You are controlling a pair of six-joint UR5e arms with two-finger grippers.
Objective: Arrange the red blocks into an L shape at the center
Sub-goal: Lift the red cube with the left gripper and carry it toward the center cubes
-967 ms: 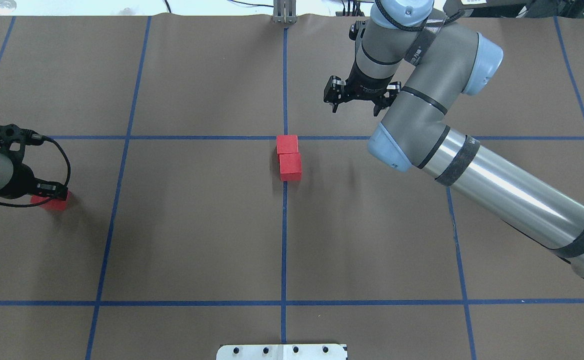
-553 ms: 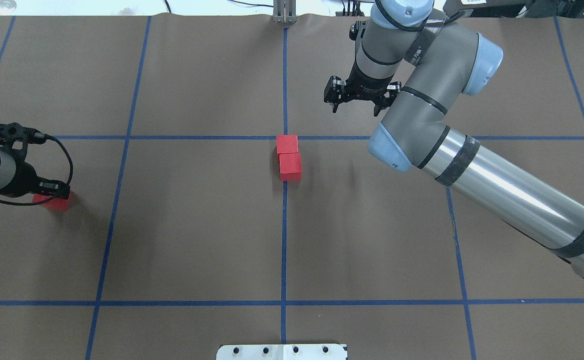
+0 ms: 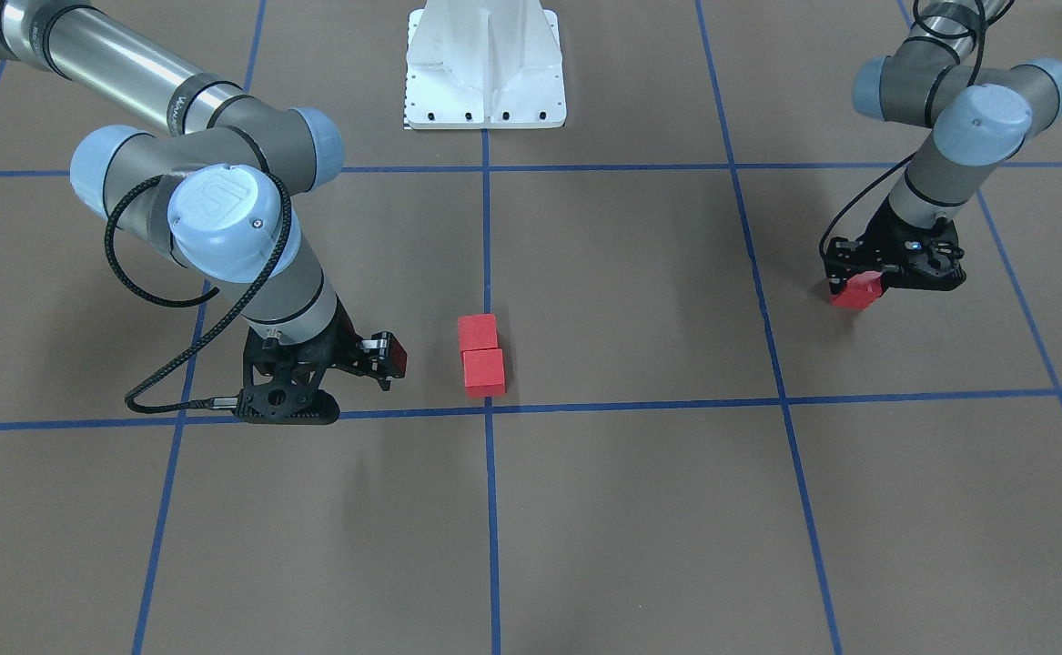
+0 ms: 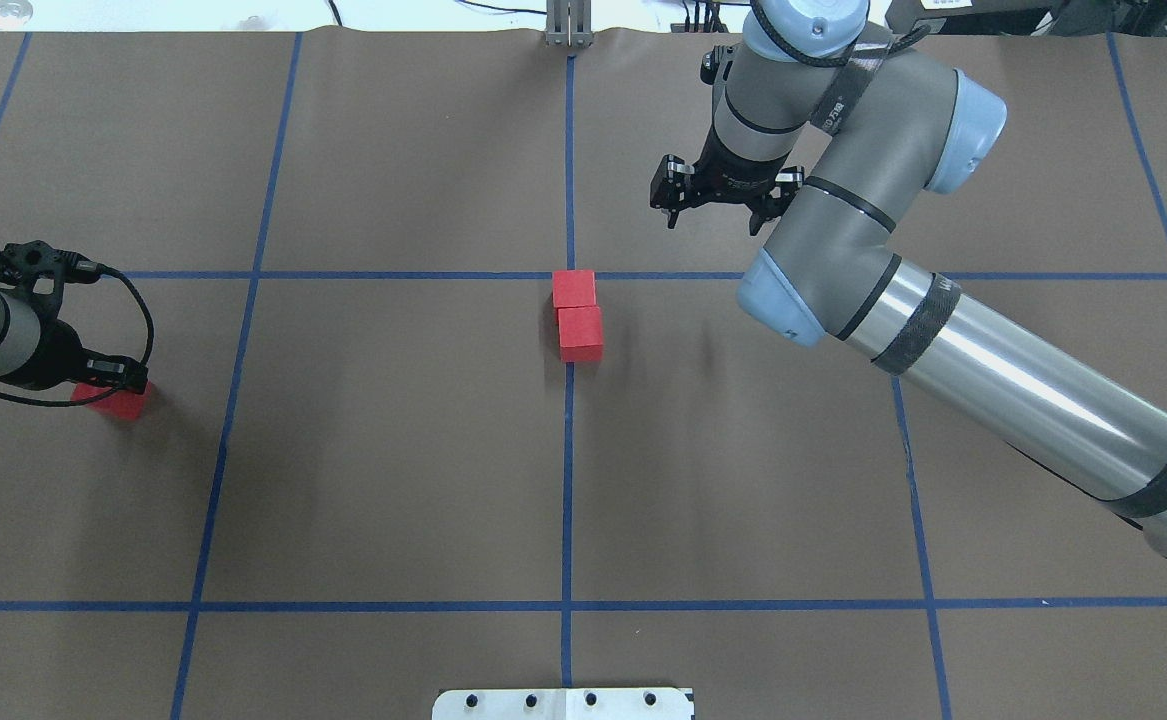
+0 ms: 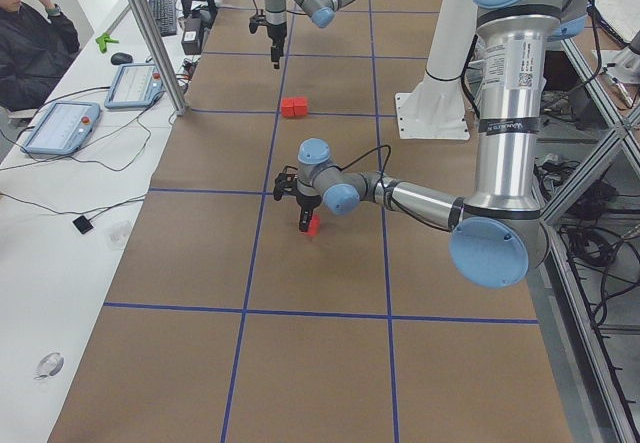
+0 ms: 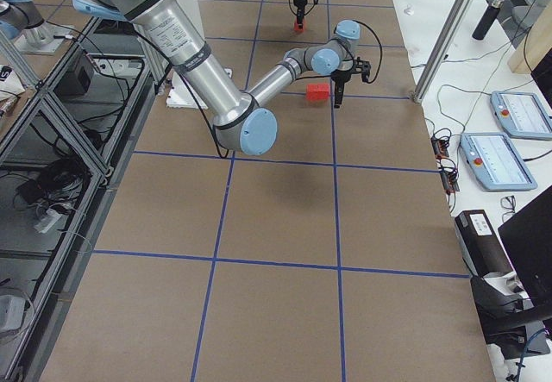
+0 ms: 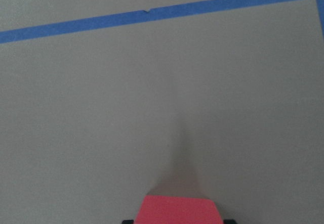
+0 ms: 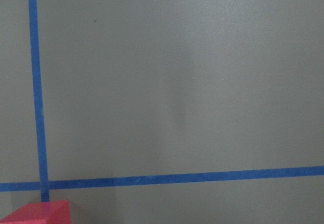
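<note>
Two red blocks (image 4: 574,288) (image 4: 580,333) lie touching in a row just on the robot's side of the center tape crossing (image 4: 570,275); in the front-facing view they show as the nearer block (image 3: 484,372) and the farther block (image 3: 477,332). My left gripper (image 4: 108,388) is shut on the third red block (image 4: 121,404) at the far left, low over the surface; that block also shows in the front-facing view (image 3: 858,291) and the left wrist view (image 7: 177,210). My right gripper (image 4: 711,215) is open and empty, beyond and right of the pair.
The white base plate (image 4: 563,703) sits at the near table edge. A metal post (image 4: 569,25) stands at the far edge. Blue tape lines grid the brown surface. An operator (image 5: 30,33) sits beside the table's far side with tablets.
My left gripper has shifted slightly right with its red block. My right gripper has hardly moved. The two center blocks have not moved.
</note>
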